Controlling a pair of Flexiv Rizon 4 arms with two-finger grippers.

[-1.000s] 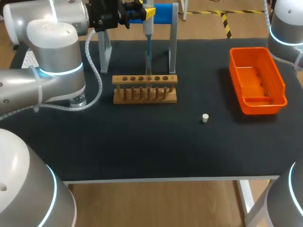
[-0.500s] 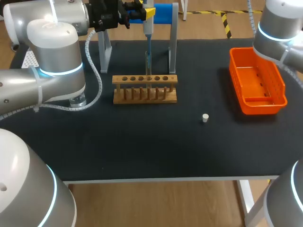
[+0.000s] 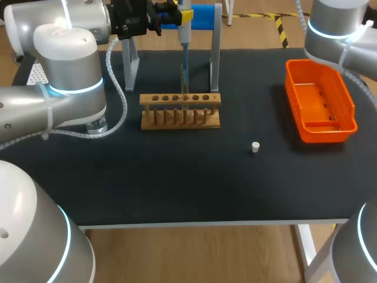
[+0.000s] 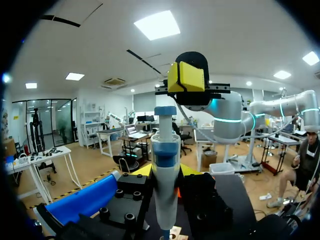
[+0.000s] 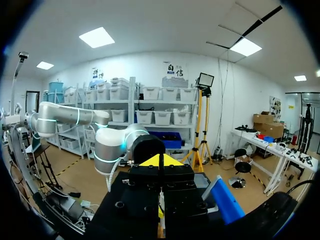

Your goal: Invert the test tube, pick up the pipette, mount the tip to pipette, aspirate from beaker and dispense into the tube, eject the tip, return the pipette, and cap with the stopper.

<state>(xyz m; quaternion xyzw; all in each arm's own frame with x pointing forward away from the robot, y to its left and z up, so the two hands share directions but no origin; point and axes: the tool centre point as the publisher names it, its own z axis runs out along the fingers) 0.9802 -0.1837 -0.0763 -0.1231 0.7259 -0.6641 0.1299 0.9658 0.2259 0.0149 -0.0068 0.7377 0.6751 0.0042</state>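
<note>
table (image 3: 177, 188): black top, white leg | floor (image 3: 194, 253): light wood, yellow-black tape (image 3: 281, 29) behind table | ceiling panels (image 4: 157, 24): bright white

A black mat covers the table (image 3: 177, 177), and near its far edge stands a grey metal frame (image 3: 215, 56) with two upright legs and a blue crossbar at the top. Just in front of the frame sits a light wooden rack (image 3: 180, 124) with a row of round holes along its top board. Well apart from the rack, towards the right edge, lies an orange rectangular plastic bin (image 3: 321, 100), its long side running from far to near.
</note>
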